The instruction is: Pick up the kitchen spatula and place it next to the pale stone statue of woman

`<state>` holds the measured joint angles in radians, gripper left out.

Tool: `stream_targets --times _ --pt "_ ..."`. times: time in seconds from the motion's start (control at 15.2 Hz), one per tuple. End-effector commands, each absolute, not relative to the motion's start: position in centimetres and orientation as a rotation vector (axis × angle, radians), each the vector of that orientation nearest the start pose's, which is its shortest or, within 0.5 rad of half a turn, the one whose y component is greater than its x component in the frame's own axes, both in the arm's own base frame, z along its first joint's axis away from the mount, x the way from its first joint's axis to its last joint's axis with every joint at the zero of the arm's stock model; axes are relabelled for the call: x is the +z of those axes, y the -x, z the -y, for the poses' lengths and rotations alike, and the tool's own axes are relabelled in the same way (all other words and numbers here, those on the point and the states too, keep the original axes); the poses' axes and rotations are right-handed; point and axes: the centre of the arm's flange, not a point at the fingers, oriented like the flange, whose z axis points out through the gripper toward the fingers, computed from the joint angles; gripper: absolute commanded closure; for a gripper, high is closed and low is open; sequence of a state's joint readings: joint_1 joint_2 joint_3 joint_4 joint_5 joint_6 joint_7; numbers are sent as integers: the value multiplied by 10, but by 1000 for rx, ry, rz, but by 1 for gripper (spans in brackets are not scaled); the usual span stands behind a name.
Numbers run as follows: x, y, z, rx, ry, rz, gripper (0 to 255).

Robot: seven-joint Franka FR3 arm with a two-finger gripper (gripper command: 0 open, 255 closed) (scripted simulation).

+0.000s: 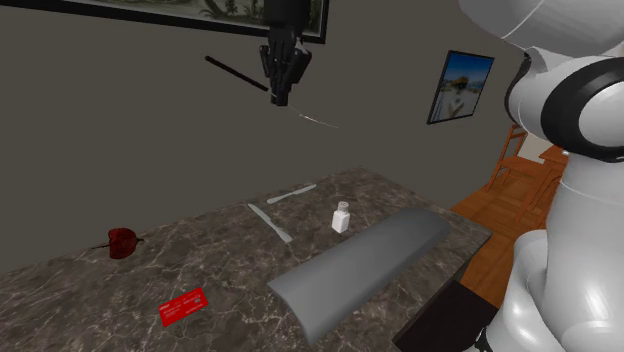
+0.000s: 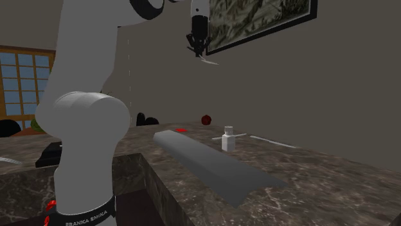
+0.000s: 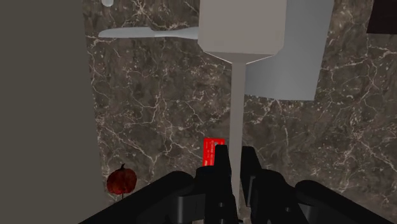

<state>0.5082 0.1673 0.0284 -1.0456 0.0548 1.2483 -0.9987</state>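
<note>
A flat-bladed grey spatula (image 3: 238, 28) was clamped in the black claw (image 1: 282, 98), upper middle of the shoulder view, above the veined tabletop (image 1: 230, 270).

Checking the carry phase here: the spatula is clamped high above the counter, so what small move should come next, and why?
Probably start lowering the pincer toward the small white statue: the spatula is clasped in it, high above the marble counter where the statue stands.

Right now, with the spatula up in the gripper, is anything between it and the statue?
Nothing visible. The gripper holds the spatula high over the table, open air down to the white statue. Two flat grey strips lie near it.
</note>
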Motion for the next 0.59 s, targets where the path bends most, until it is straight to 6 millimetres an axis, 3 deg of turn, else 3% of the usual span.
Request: stream_targets --times 0.0,0.07,0.53 --pt "750 -475 -289 -73 2207 2168 255" --pt "751 -475 -289 -73 2207 2168 255" --pt "751 -385 -310 -73 2207 2168 255"
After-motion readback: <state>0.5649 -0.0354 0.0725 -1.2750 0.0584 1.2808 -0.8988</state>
